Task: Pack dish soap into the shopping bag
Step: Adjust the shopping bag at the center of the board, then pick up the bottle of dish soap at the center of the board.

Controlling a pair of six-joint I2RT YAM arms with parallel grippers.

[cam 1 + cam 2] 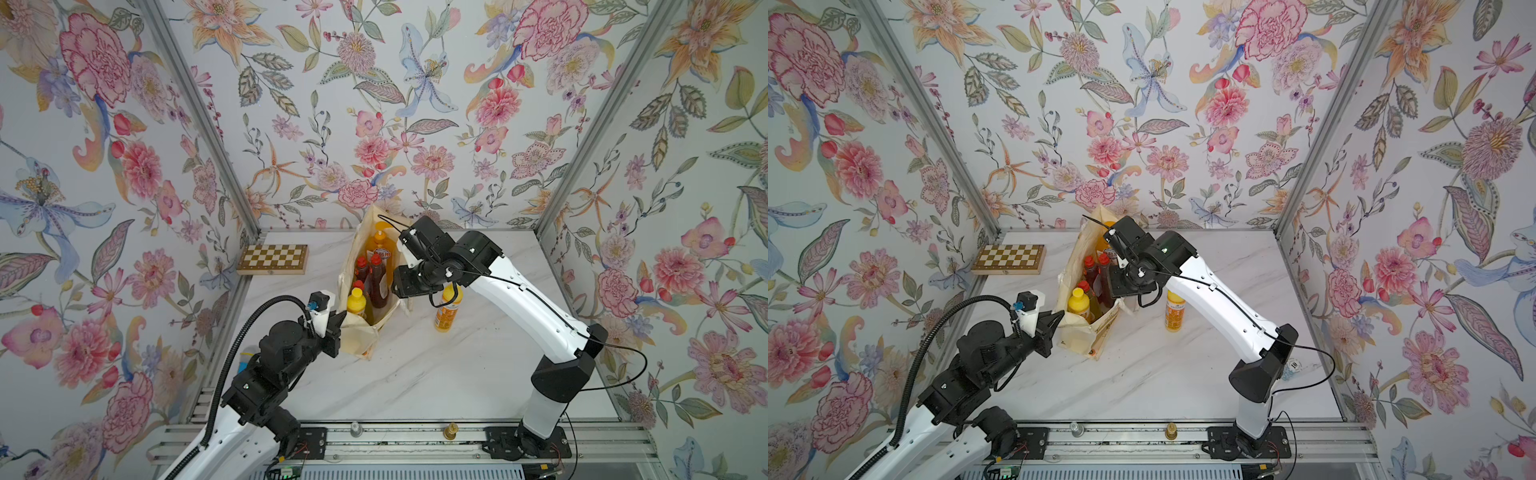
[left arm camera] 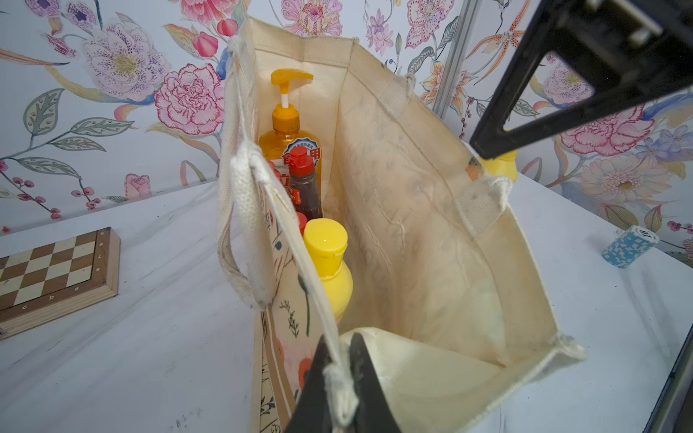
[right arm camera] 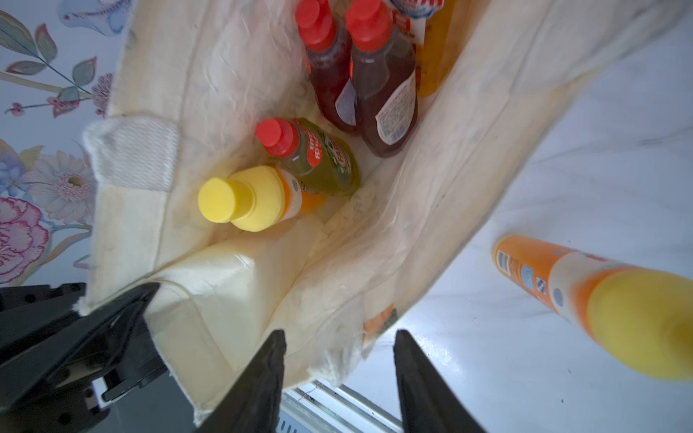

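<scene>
In the right wrist view the pump bottle (image 3: pixel 435 56) is cut off by the edge; the loose bottle's (image 3: pixel 555 277) yellow cap is blurred and cropped. In the left wrist view that bottle is mostly hidden behind the bag (image 2: pixel 412 225). The right gripper's (image 3: pixel 339 339) fingertips are hidden under its wrist in both top views.

Cream floral bag (image 2: pixel 412 225); orange yellow-capped bottle (image 1: pixel 448 309); brown-cream checkered board (image 1: pixel 273 258).
</scene>
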